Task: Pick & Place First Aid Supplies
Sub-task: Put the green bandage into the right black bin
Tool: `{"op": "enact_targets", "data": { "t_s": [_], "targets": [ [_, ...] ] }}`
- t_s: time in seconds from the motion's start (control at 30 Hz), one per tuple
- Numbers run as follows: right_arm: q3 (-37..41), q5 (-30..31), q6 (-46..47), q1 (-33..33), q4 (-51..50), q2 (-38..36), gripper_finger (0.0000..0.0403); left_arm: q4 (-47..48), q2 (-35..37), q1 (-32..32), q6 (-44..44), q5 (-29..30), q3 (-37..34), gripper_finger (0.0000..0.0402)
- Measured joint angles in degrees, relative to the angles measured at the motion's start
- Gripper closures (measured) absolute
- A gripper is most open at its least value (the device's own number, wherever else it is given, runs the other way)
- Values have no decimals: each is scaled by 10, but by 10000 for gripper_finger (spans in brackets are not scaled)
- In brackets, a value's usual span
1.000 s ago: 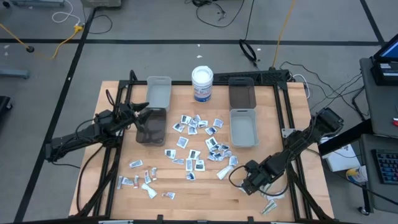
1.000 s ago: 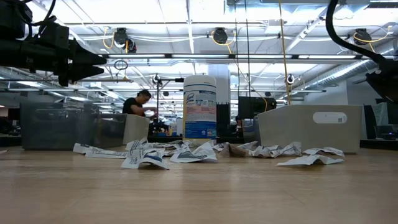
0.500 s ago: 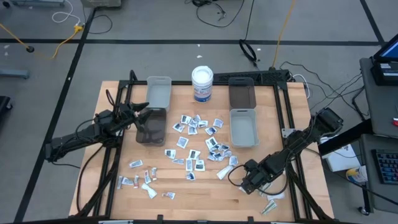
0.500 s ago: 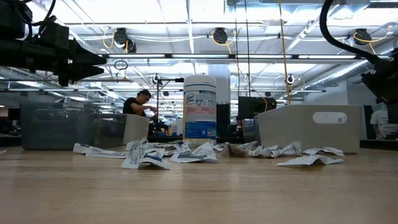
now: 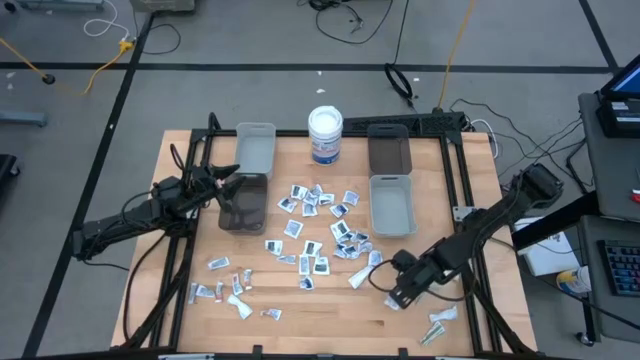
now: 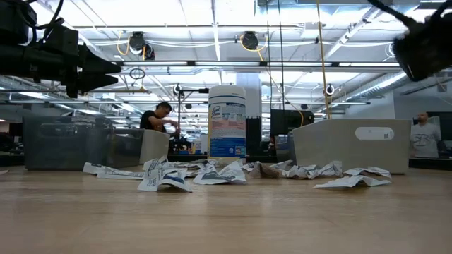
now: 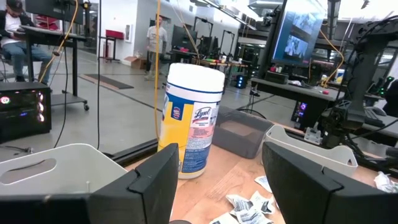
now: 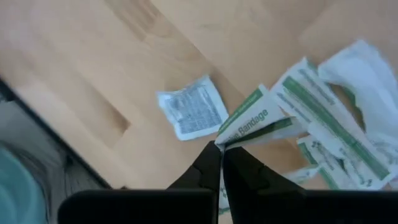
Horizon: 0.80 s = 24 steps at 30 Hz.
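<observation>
Right pincer (image 8: 221, 152) closed, tips pinching the corner of a green-and-white bandage sachet (image 8: 261, 121) printed "Bandage", lifted above the wooden bench (image 5: 330, 315). Below it in the right wrist view, one small white square packet (image 8: 193, 107) with dark print lying flat on the wood, apart from the pinched sachet. More pale green-striped sachets (image 8: 339, 124) bunched beside the held one. Seen from above, right pincer (image 5: 398, 292) over the bench's near right part, just beside the near edge of the scattered heap.

Left pincer (image 5: 232, 178) open, fingers (image 7: 152, 183) spread wide, hovering over the dark clear bin (image 5: 243, 203) on the bench's left side; nothing between the fingers.

First aid supplies (image 5: 318, 232) mostly strewn across the bench's middle, between the dark bin and the grey bin (image 5: 392, 205) on the right. A smaller group of strip packets (image 5: 228, 288) toward the near left. One greenish sachet (image 5: 437, 327) near the bench's near right corner.

White round tub (image 5: 325, 134) upright at the far edge, between two further bins (image 5: 255, 146).

Person (image 6: 157, 117) visible in the room beyond, in the low view.
</observation>
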<state>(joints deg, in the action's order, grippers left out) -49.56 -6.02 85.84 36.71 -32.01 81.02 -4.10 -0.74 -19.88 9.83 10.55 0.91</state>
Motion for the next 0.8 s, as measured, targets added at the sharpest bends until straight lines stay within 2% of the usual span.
{"op": "enact_targets", "data": {
  "t_s": [0.23,0.43,0.8],
  "targets": [
    [0,30,-45,8,-31,-51,402,0,0,0,0,0,0,165],
    [0,30,-47,9,-68,-85,402,0,0,0,0,0,0,165],
    [-1,16,-52,9,-57,-127,403,0,0,0,0,0,0,165]
  ]
}}
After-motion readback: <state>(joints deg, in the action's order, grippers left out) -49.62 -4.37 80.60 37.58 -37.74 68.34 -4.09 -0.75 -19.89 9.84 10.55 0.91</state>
